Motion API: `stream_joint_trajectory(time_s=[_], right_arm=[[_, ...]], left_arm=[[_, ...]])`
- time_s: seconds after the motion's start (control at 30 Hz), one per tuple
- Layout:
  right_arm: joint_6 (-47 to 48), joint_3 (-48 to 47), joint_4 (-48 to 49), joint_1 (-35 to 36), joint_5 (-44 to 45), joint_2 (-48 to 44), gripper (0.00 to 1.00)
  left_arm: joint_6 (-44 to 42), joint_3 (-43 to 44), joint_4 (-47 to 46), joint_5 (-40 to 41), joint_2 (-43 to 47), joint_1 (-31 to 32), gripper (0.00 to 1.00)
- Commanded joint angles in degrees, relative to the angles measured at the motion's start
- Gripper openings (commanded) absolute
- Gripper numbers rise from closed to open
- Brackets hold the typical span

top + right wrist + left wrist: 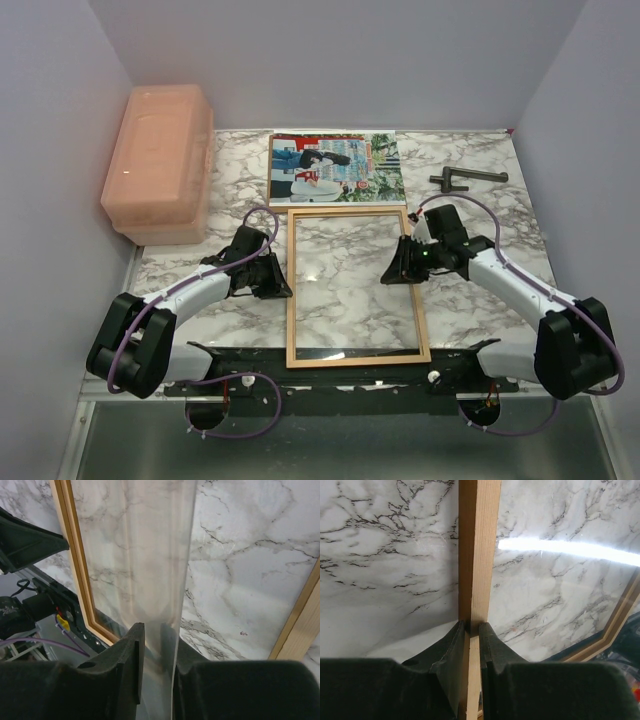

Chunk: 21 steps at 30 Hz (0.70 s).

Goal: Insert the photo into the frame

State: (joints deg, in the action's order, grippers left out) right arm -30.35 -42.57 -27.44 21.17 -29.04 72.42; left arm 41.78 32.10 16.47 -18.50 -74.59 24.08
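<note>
Progress looks early: the photo has not gone into the frame yet, and loading it is still left.

Spread across the marble surface, the pieces lie apart. A pink box sits at 10 o'clock from the middle, clear of the work.

The frame lies flat in the middle, long side running toward the arms. It is a thin orange-brown wooden rectangle with a narrow border, and marble shows through its opening. A bright streak of glare on it suggests a clear pane is in or over it.

The photo lies flat at 12 o'clock from the frame, just beyond its far rail, untouched. It is a colour print of two figures among red and white shapes, with green along the top. It looks about as wide as the frame but only about half as long.

The left tool is at the frame's 9 o'clock rail; its wrist view shows both fingers pinched tight on the wood. The right tool is at the 3 o'clock rail, opening around the edge of the clear pane rather than around the wood. Whether the pane is lifted free of the frame I cannot tell.

A small dark metal key lies at 2 o'clock, out of play.

I judge that the pane must be dealt with before the photo can be brought over.
</note>
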Motion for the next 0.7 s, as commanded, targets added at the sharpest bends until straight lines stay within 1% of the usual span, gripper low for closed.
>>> stream_joint_trajectory(time_s=[0.0, 0.1, 0.13, 0.3, 0.4, 0.53, 0.67], right_arm=[[0.6, 0.5, 2.3, 0.6, -2.1, 1.3, 0.3], [0.8, 0.6, 2.3, 0.6, -1.7, 1.9, 0.35], [0.9, 0.6, 2.4, 0.6, -1.7, 2.0, 0.39], [1.0, 0.0, 2.3, 0.6, -1.1, 2.4, 0.68], [1.4, -0.5, 1.6, 0.6, 0.0, 2.4, 0.82], [1.4, -0.9, 0.7, 0.6, 1.7, 2.4, 0.89], [1.0, -0.8, 0.2, 0.6, 3.3, 2.3, 0.92]], left_arm=[[-2.4, -2.5, 3.5, 5.1, -2.9, 0.4, 0.18], [-2.4, -2.5, 3.5, 5.1, -2.9, 0.4, 0.18], [-2.4, -2.5, 3.5, 5.1, -2.9, 0.4, 0.18], [-2.4, -2.6, 3.5, 5.1, -2.8, 0.5, 0.18], [-2.4, -2.6, 3.4, 5.1, -2.8, 0.5, 0.18], [-2.4, -2.5, 3.4, 5.0, -2.9, 0.5, 0.18], [-2.5, -2.5, 3.3, 5.1, -3.0, 0.5, 0.18]])
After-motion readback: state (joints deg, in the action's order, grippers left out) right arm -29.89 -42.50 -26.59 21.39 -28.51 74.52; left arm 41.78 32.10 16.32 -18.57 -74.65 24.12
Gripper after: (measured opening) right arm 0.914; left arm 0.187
